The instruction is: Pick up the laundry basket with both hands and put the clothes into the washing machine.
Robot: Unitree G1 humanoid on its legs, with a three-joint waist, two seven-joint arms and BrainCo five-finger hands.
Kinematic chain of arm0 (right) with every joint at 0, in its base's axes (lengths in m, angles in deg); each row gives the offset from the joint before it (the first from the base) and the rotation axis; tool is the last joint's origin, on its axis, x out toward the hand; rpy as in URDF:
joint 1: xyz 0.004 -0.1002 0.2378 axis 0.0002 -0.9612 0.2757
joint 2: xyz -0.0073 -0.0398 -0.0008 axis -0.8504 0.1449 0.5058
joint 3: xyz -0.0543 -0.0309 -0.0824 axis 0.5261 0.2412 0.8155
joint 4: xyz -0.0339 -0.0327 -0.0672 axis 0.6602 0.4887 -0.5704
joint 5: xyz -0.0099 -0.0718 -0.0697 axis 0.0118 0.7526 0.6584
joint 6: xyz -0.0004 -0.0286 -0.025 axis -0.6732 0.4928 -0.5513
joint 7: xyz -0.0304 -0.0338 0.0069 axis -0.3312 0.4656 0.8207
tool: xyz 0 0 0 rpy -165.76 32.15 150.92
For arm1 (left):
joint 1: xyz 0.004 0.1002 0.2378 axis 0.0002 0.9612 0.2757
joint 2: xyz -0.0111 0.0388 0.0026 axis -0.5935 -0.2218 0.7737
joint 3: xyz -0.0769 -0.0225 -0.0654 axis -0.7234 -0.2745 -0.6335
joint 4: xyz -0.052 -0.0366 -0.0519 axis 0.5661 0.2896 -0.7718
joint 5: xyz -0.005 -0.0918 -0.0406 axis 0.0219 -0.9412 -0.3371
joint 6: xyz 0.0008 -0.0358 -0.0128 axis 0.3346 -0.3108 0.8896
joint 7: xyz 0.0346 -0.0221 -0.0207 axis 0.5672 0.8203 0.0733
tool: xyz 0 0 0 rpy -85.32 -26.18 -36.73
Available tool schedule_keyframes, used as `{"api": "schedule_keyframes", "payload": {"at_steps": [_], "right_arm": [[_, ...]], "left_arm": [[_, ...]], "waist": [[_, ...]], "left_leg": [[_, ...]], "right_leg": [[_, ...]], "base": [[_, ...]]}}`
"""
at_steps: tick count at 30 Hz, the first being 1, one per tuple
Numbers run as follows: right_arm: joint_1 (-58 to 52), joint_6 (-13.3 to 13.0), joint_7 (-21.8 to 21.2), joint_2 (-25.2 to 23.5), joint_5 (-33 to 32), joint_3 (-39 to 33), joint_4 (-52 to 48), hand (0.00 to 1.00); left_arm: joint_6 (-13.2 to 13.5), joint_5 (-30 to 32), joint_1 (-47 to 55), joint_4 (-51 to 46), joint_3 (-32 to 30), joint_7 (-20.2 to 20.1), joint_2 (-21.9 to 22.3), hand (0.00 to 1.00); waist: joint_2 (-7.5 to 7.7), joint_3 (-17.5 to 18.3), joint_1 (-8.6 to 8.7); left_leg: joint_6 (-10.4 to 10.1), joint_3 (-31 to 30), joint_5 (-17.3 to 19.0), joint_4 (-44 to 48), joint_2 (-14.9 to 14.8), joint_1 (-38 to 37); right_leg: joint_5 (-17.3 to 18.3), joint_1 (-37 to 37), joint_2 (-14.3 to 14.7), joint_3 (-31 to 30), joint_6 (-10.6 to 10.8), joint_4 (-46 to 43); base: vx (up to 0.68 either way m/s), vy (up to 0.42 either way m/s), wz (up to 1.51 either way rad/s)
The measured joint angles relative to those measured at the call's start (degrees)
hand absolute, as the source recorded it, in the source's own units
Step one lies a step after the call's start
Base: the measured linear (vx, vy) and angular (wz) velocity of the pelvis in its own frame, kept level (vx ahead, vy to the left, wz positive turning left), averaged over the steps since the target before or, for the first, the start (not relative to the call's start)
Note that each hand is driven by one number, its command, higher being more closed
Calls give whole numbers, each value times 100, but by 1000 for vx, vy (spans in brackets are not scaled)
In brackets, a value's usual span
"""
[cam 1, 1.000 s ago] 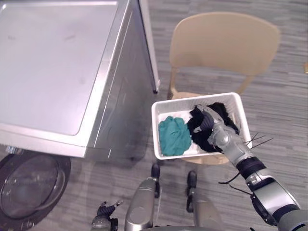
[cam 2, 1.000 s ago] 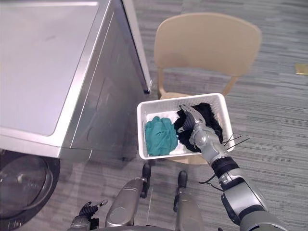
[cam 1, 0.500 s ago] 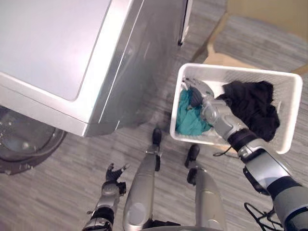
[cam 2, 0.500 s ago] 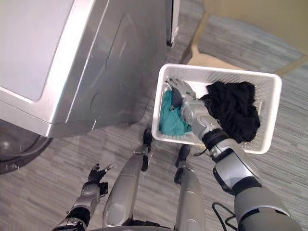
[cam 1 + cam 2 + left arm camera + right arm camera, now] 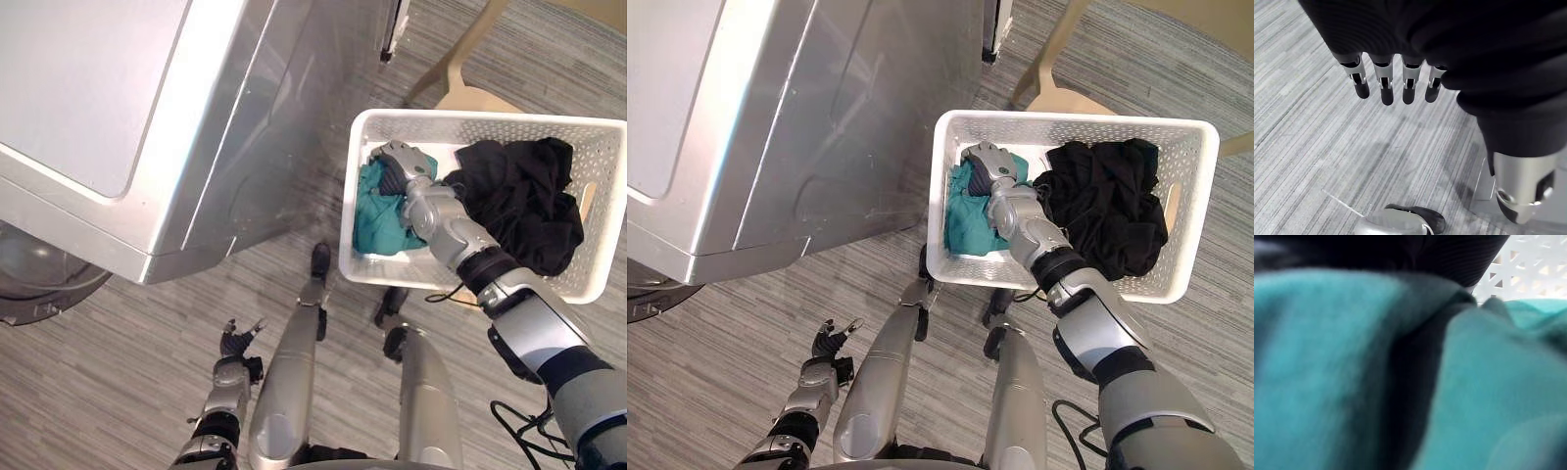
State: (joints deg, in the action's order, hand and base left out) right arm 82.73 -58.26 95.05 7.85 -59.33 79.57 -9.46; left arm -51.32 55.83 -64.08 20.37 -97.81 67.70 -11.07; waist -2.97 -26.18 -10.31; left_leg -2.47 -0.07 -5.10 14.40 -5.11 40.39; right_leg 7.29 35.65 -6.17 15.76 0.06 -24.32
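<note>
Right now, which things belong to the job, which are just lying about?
Job: laundry basket, teal garment, black garment, washing machine, right robot hand on the teal garment, left robot hand low, open.
Lying about: wooden chair.

Chair (image 5: 475, 99): top edge is cutting it off. Washing machine door (image 5: 39, 289): left edge is cropping it. Teal garment (image 5: 1327, 357): showing blurred up close and partly burying the right robot hand (image 5: 400, 164).

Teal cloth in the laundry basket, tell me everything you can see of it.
The teal cloth is soft-looking and crumpled into a heap, lying in the end of the white perforated basket nearest the washing machine, against its wall. A black garment lies beside it in the other end. The right hand is sunk into its top folds; whether it grips cannot be told.
</note>
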Motion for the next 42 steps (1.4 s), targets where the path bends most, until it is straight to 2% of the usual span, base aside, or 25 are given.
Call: {"api": "schedule_keyframes", "payload": {"at_steps": [4, 6, 9, 12, 14, 16, 20, 22, 27, 29, 30, 31, 33, 34, 35, 36, 37, 38, 39, 40, 41, 42], "right_arm": [[-472, 45, 69, -22, -228, -552, -881, 100], [-852, 57, 147, -184, -441, -947, -1477, 100], [-1500, 40, 327, -755, -1337, -1518, -2167, 100], [-2266, -115, 401, -1393, -2123, -1901, -2753, 100], [-2815, -194, 442, -1799, -2649, -2009, -3043, 100], [-3406, -295, 483, -2109, -3010, -2114, -3363, 100], [-4189, -485, 479, -2451, -3475, -2260, -3914, 100], [-4603, -670, 441, -2609, -3816, -2336, -4253, 100], [-4873, -946, 110, -2754, -4424, -2178, -4546, 100], [-4951, -1037, 95, -2754, -4508, -2186, -4546, 100], [-5000, -1048, 92, -2761, -4520, -2188, -4551, 100], [-5105, -1052, 90, -2762, -4515, -2185, -4565, 100], [-5180, -1052, 86, -2759, -4494, -2184, -4655, 100], [-5172, -1052, 61, -2735, -4381, -2133, -4897, 100], [-5169, -1058, 49, -2716, -4377, -2118, -4977, 100], [-5110, -1070, 20, -2718, -4325, -2116, -5043, 100], [-5100, -1070, 18, -2702, -4319, -2119, -5051, 100], [-5077, -1069, 16, -2627, -4321, -2129, -5051, 100], [-5068, -1075, 13, -2562, -4340, -2126, -5052, 100], [-5068, -1074, 15, -2515, -4349, -2126, -5049, 100], [-5068, -1074, 40, -2350, -4402, -2195, -5016, 100], [-5053, -1073, 74, -2235, -4404, -2290, -4909, 100]], "left_arm": [[-11, 1, 0, -40, 8, -9, 1, 0], [-29, 3, 5, -39, 8, -10, -3, 0], [-168, 16, 44, -37, 1, -10, -47, 0], [-266, 53, 77, -33, 0, -26, -22, 0], [-366, 71, 176, -30, -13, -67, -21, 0], [-443, 113, 338, -17, -15, -76, 26, 0], [-523, 117, 752, -9, -12, -77, 98, 0], [-618, 126, 1012, 34, -33, -77, 87, 0], [-632, 128, 1349, 50, -207, -75, 65, 0], [-625, 125, 1325, 31, -211, -75, 81, 0], [-612, 121, 1319, 14, -213, -77, 103, 0], [-599, 117, 1328, -27, -216, -70, 101, 0], [-602, 113, 1402, -214, -218, -55, 109, 0], [-580, 110, 1493, -561, -216, 16, 84, 0], [-560, 110, 1534, -678, -212, 54, 84, 0], [-488, 92, 1607, -879, -199, 87, 100, 0], [-474, 84, 1626, -919, -186, 86, 105, 0], [-453, -10, 1733, -1161, -96, 111, 199, 0], [-428, -20, 1922, -1439, 58, 167, 306, 0], [-424, -54, 2005, -1569, 149, 178, 346, 0], [-423, -150, 2085, -1837, 339, 182, 460, 0], [-421, -200, 2063, -1993, 477, 178, 451, 0]], "waist": [[16, 7, 67], [50, 16, 101], [215, 96, 165], [353, 227, 249], [485, 436, 334], [560, 704, 340], [582, 1198, 358], [583, 1522, 418], [569, 1793, 490], [524, 1799, 523], [487, 1797, 521], [489, 1799, 508], [449, 1814, 485], [482, 1856, 457], [466, 1877, 446], [470, 1949, 392], [433, 1966, 343], [295, 2047, 175], [142, 2132, 123], [51, 2169, 135], [-159, 2166, 223], [-126, 2136, 296]], "left_leg": [[1, 52, 5, 2, -58, -214], [2, 70, 19, 4, -99, -366], [-32, 185, 73, -10, -177, -700], [-42, 258, 107, -67, -220, -1073], [-45, 323, 116, -178, -228, -1325], [-52, 365, 146, -273, -233, -1581], [-46, 491, 260, -401, -220, -2061], [-48, 555, 366, -439, -222, -2341], [-42, 1132, 629, -357, -370, -2827], [11, 1166, 682, -206, -435, -2806], [16, 1176, 682, -215, -499, -2836], [19, 1047, 684, -124, -480, -2880], [18, 838, 683, 12, -454, -2817], [-43, 586, 645, 232, -428, -2608], [-89, 508, 616, 299, -413, -2501], [-197, 392, 536, 444, -445, -2273], [-237, 372, 511, 445, -484, -2237], [-345, 331, 352, 355, -604, -2110], [-331, 241, 94, 198, -707, -1950], [-288, 148, -101, 66, -735, -1865], [-265, 68, -828, -505, -796, -1825], [-286, 125, -1321, -973, -762, -1858]], "right_leg": [[-1, -191, 49, -27, -1, 31], [-2, -350, 94, -42, -2, 67], [4, -619, 152, -139, -1, 122], [20, -965, 200, -181, 9, 227], [41, -1200, 218, -178, 16, 331], [39, -1466, 235, -175, 18, 493], [21, -1959, 249, -221, 47, 781], [-49, -2260, 285, -338, 81, 1034], [-301, -2660, 413, -912, 131, 1393], [-309, -2593, 422, -993, 212, 1168], [-94, -2507, 419, -1051, 319, 801], [379, -2390, 194, -1136, 347, -567], [603, -2497, -83, -1315, 533, -1471], [683, -2814, -277, -1682, 579, -1690], [678, -2941, -302, -1809, 578, -1571], [1075, -3201, -205, -1911, 702, -1038], [1150, -3232, -176, -1871, 686, -930], [1403, -3272, -54, -1662, 673, -521], [1603, -3277, 57, -1448, 558, -224], [1673, -3253, 139, -1356, 457, -147], [1649, -3109, 295, -1089, 349, -156], [1591, -3032, 216, -788, 228, -112]], "base": [[-23, -38, -9], [-39, -35, -10], [-44, -44, -21], [-12, -29, -14], [36, -10, -5], [76, 9, -5], [89, 23, -11], [108, 44, -16], [74, 34, -62], [-5, 12, -29], [-51, -13, 26], [-58, -45, 45], [-91, -143, 67], [-143, -245, 71], [-211, -362, 78], [-188, -287, 35], [-261, -338, 6], [-232, -255, -14], [-311, -321, -1], [-335, -331, 54], [-367, -317, 95], [-428, -276, 116]]}}
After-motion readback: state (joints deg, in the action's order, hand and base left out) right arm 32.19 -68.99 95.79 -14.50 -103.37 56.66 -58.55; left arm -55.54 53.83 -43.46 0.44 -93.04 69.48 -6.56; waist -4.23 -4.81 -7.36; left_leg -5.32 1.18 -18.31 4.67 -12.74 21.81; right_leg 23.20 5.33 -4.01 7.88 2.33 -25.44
